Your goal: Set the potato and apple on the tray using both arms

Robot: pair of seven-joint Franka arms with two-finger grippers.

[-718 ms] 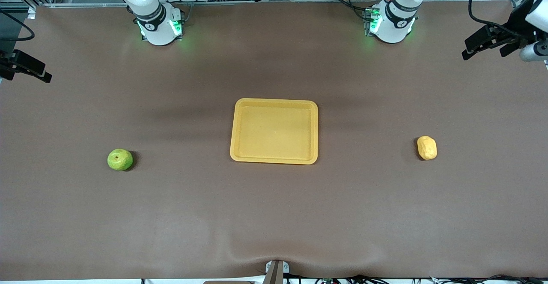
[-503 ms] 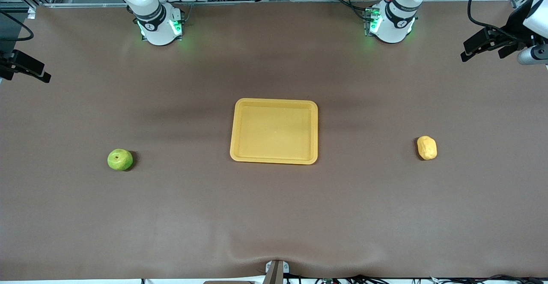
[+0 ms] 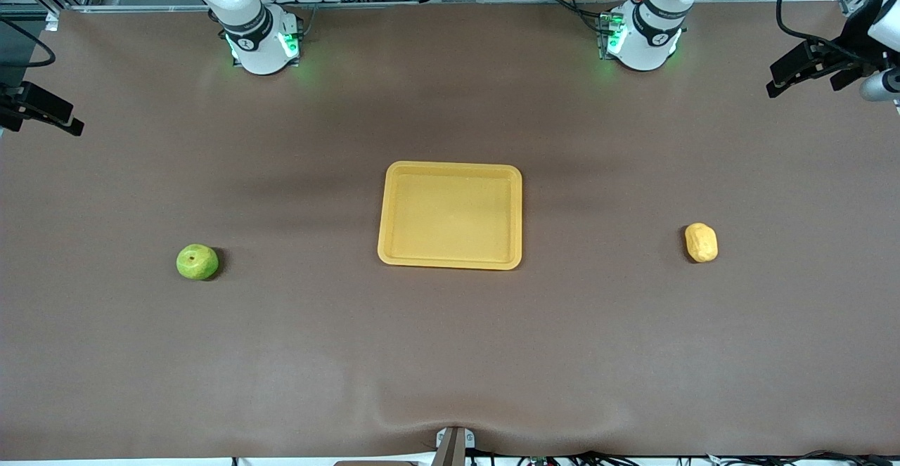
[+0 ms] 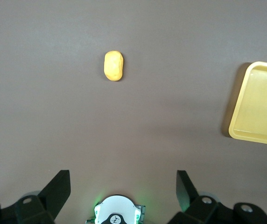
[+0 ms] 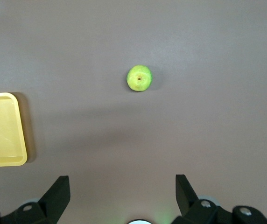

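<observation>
Surface (image 3: 450, 353): brown, broad bare room on all sides. Tray (image 3: 450, 263) sits mid-surface, empty, midway between both arms' reach, likely so each can feed it.

Apple (image 3: 197, 262) toward the right arm's end; potato (image 3: 701, 242) toward the left arm's end, both well apart from the tray.

Left gripper (image 4: 123, 186) high over the potato's end, fingers spread, empty. Right gripper (image 5: 122, 186) likewise over the apple's end.

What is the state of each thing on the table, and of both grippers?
apple: on the table, toward the right arm's end, not held.
potato: on the table, toward the left arm's end, not held.
tray: mid-table, holding nothing.
left gripper: open, high over the table.
right gripper: open, high over the table.
</observation>
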